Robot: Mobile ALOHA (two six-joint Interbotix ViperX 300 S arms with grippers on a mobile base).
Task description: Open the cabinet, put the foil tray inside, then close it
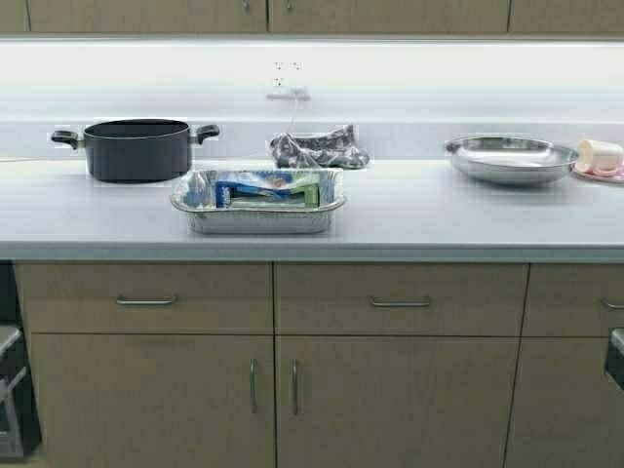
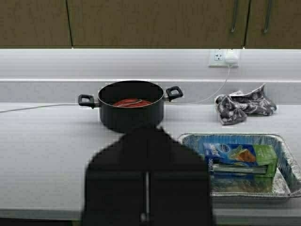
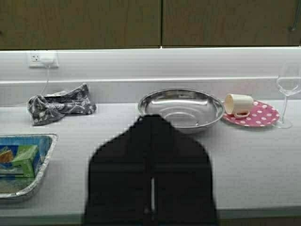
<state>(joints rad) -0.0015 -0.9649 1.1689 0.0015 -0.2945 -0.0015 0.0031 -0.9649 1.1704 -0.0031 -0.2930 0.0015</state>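
— Crinkled silver foil tray (image 1: pixel 258 203) with a rolled rim sits on the pale grey table (image 1: pixel 419 219), just in front of the matte black pot (image 1: pixel 136 148); a blue and green carton lies inside it.

— And the tan wood-grain cabinet (image 1: pixel 146 15)?

— Both doors closed, so I'd say nothing's begun. Opening comes first: hook a small curved handle.

— The tools?

— Left tool (image 2: pixel 146 197) and right tool (image 3: pixel 151 197) both look clenched, holding nothing.
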